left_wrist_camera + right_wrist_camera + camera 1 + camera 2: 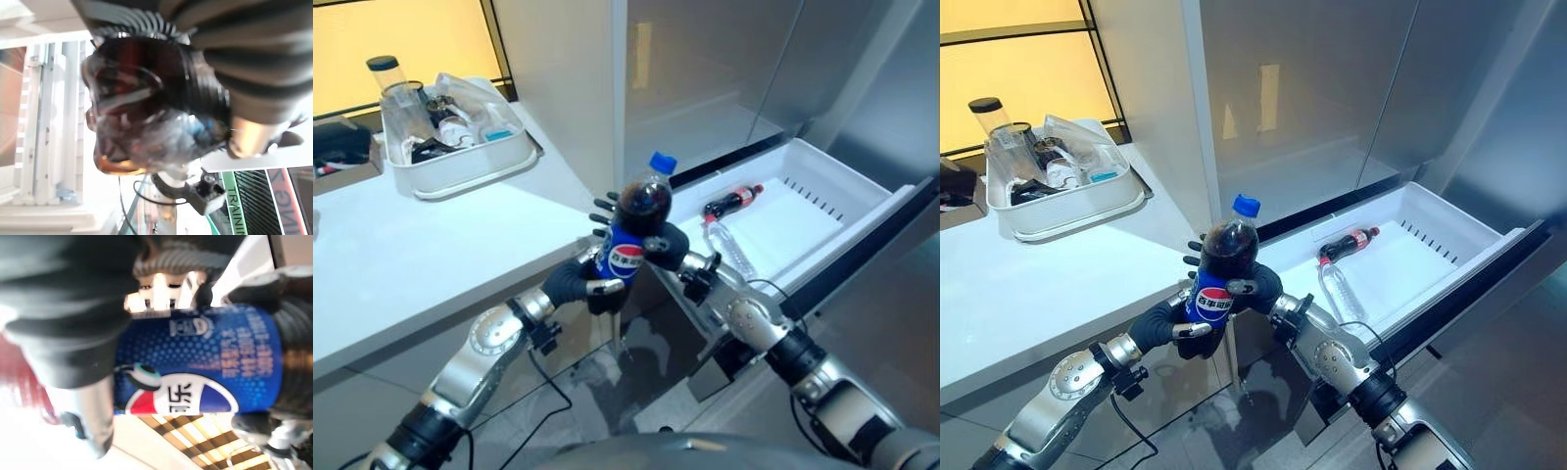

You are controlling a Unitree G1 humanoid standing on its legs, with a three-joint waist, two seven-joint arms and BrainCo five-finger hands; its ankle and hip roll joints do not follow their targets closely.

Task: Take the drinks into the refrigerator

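Note:
A cola bottle (641, 208) with a blue cap and blue label stands upright in the air between the counter and the open refrigerator drawer (842, 196). My left hand (570, 282) grips it low down from the counter side, thumb across the label. From the drawer side, my right hand (668, 245) is open at its middle, and dark fingertips show past the bottle's far side. The right wrist view has the label (205, 367) close up between fingers. The bottle's base (142, 112) fills the left wrist view. A small red-labelled cola bottle (732, 202) and a clear water bottle (729, 247) lie in the drawer.
The white counter (411, 255) runs along my left, carrying a white basin (470, 168) of cups and jars at its far end. The refrigerator's silver front (705, 69) rises behind the drawer. The drawer's right half is bare.

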